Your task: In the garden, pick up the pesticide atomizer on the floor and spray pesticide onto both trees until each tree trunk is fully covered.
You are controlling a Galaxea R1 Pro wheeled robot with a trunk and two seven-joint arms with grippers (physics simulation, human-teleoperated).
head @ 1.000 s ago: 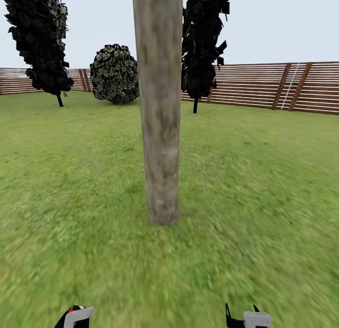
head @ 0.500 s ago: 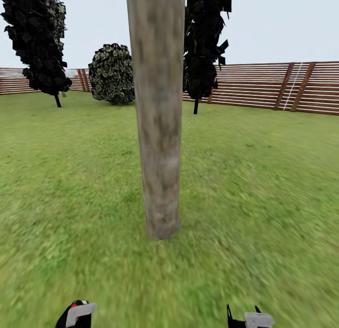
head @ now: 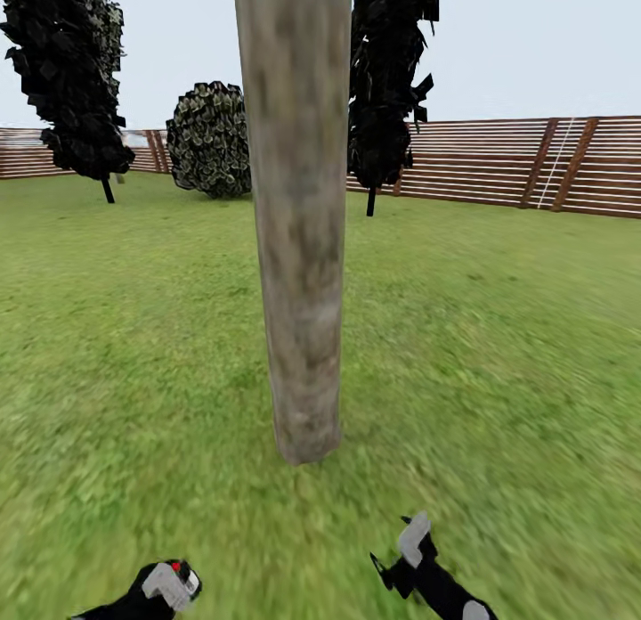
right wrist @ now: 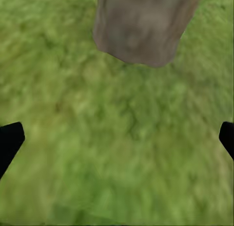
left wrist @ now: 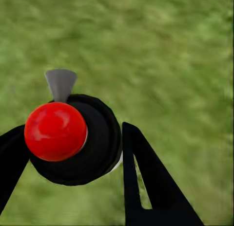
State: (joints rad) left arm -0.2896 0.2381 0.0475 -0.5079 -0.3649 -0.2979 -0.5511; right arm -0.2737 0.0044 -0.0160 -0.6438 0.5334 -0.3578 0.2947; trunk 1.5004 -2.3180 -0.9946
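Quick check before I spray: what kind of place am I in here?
A fenced garden or yard, outdoors: grass lawn underfoot, a thick tree trunk straight ahead, a slatted wooden fence along the back with dark trees and a round shrub.

The tree trunk [head: 298, 219] in front of you runs off the top of the head view, so you can't see its leaves. It also hides part of the dark tree [head: 385, 85] behind it. The grass [head: 499, 353] near you looks smeared and soft. Your left claw [head: 169, 587] is cut off at the bottom edge, and it hides most of the pesticide atomizer [left wrist: 73, 138]. In the right wrist view, the fingertips [right wrist: 9, 141] of your right claw [head: 401, 553] barely poke in from the sides.
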